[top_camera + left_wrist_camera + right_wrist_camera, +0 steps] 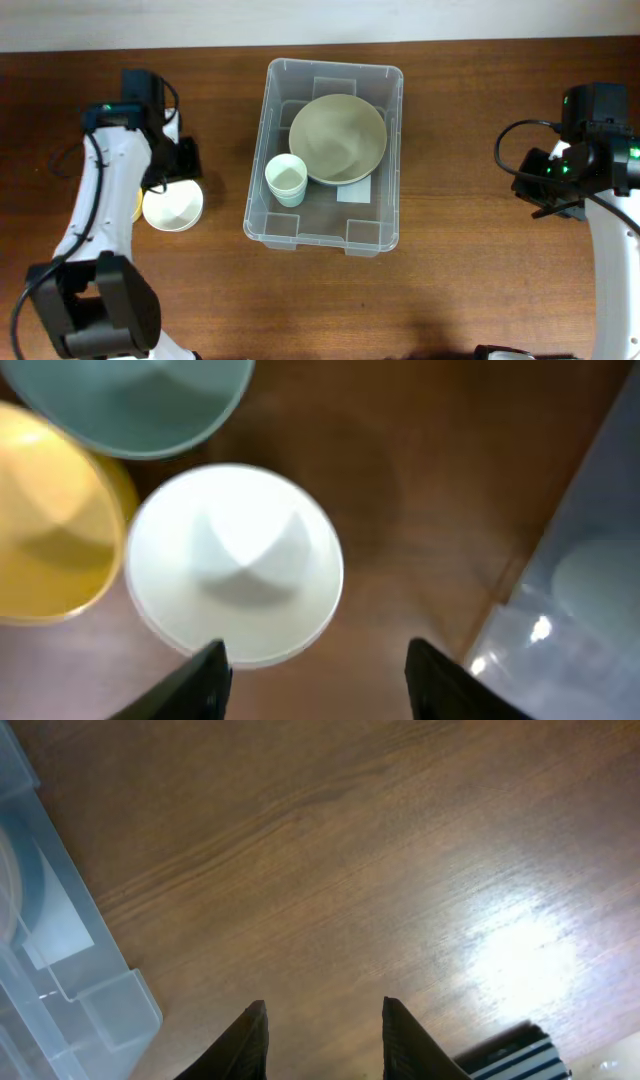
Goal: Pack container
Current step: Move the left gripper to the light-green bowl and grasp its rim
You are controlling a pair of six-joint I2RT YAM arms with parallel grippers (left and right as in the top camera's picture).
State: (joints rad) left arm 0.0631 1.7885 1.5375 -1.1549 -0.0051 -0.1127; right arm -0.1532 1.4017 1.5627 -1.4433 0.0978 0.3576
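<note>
The left gripper (pixel 318 682) hangs about half open and empty over a white bowl (pixel 235 560), the container (pixel 257 190) sits mid-table holding a beige bowl (pixel 338 138) and a cup (pixel 286 180), and the right gripper (pixel 325 1045) is spread, empty.

Overhead view: light is even and moderately bright, and focus is sharp across the frame except for the motion-blurred left arm. Shadows are soft and short; the container (pixel 258 150) casts a faint one on the table (pixel 470 250). Small green lights glow on the left arm (pixel 100 200) and right arm (pixel 612 235).

Left wrist view: focus is soft throughout. The white bowl (pixel 235 565) is bright and nearly washed out, with blurred edges. Two small glare spots sit on the container rim. The left gripper (pixel 315 665) shows dark and blurred.

Right wrist view: wood grain is clear. A broad glare patch lies on the table at lower right. The right gripper (pixel 322 1025) is a dark silhouette.
</note>
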